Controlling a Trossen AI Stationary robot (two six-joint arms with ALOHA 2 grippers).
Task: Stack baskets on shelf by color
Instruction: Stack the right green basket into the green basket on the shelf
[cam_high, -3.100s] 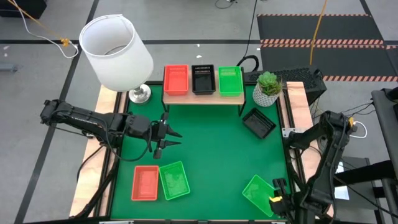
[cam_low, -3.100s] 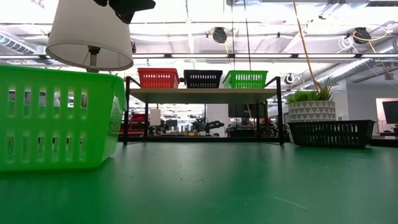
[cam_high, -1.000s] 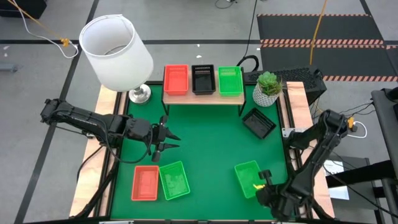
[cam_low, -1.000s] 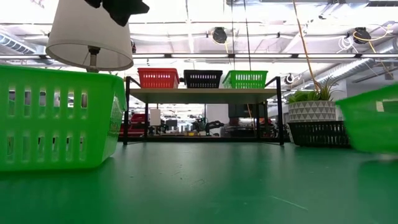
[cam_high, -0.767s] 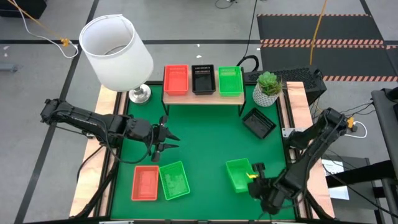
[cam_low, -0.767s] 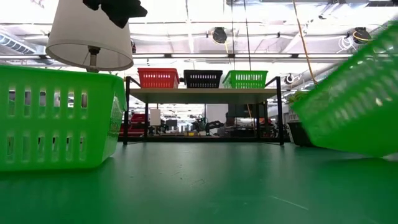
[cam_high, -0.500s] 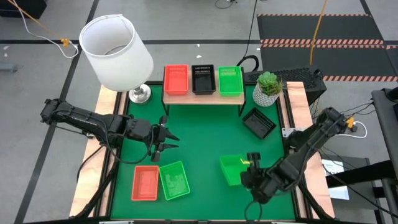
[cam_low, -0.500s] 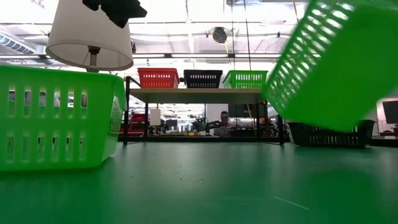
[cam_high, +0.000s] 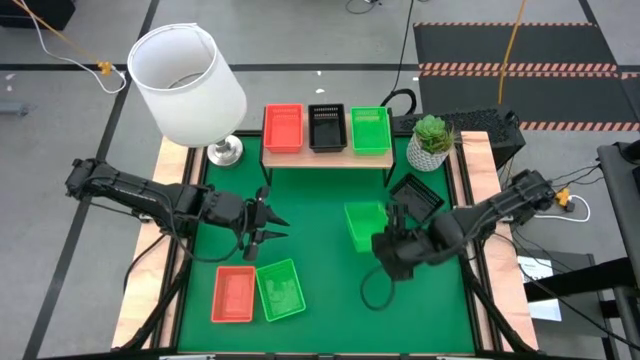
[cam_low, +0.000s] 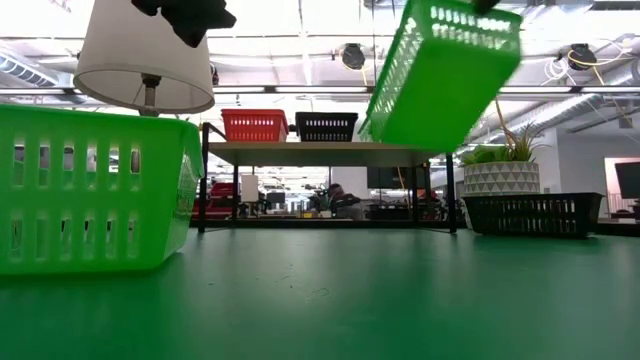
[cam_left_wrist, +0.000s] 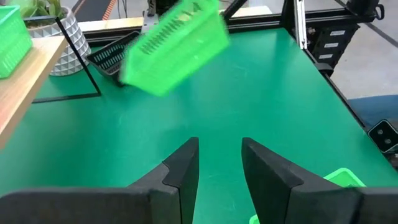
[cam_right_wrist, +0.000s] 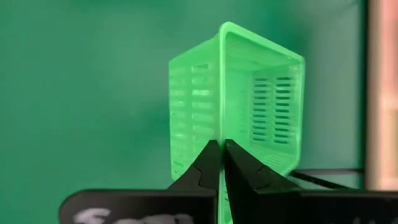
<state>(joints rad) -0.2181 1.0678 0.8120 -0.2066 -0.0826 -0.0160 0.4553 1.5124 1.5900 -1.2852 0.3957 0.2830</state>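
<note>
While left fingers (cam_high: 268, 225) sit half-open over the table (cam_high: 320, 290), holding nothing, beyond red basket (cam_high: 234, 294) and green basket (cam_high: 280, 289), right fingers (cam_high: 385, 232) pinch a green basket's (cam_high: 364, 224) wall, tilted midair, short of the shelf (cam_high: 326, 157) with three baskets.

Place: we see a robotics lab | exposed ceiling ducts (cam_low: 560, 105), taped floor (cam_high: 510, 68), green table (cam_high: 320, 240) among cables.
</note>
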